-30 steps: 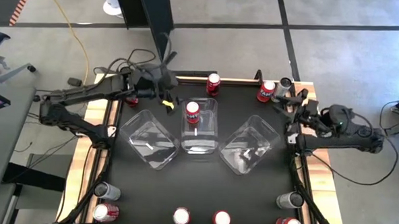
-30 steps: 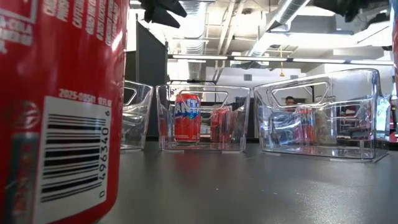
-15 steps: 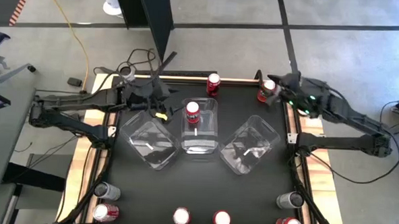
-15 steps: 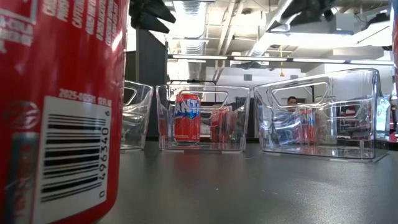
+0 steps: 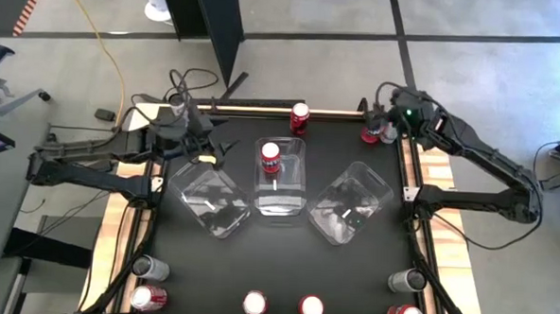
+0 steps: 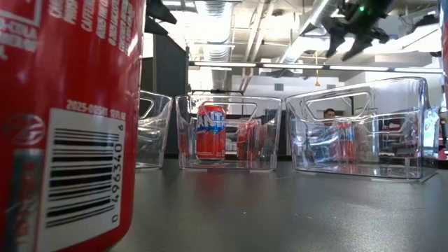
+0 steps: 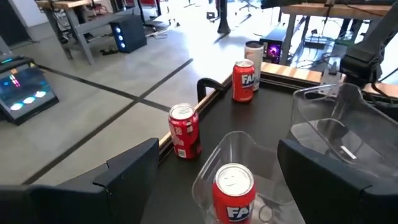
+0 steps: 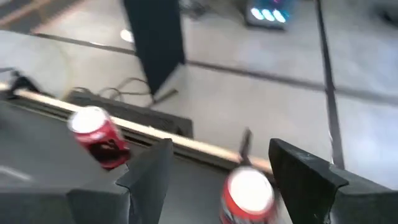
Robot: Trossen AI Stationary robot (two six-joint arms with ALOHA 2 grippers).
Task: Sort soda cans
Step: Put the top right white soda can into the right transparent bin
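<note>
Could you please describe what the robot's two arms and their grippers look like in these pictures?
Both arms are dark, nearly black, built of slim jointed links with black cables looping off them. The left gripper has a small yellow mark near its fingers, which are broad, flat, dark and angular. The right gripper has matching dark angular fingers, and a small green light glows on its wrist.

Grey concrete floor (image 5: 312, 68) crossed by dark seam lines. A yellow cable (image 5: 103, 50) trails over it beside a black upright panel (image 5: 215, 22). Overhead, exposed silver ducts (image 6: 318, 21) and strip lights (image 6: 280, 66) run under the ceiling. Further off, a wooden bench (image 7: 68, 6) stands near a dark box with blue lights (image 7: 127, 34).
</note>
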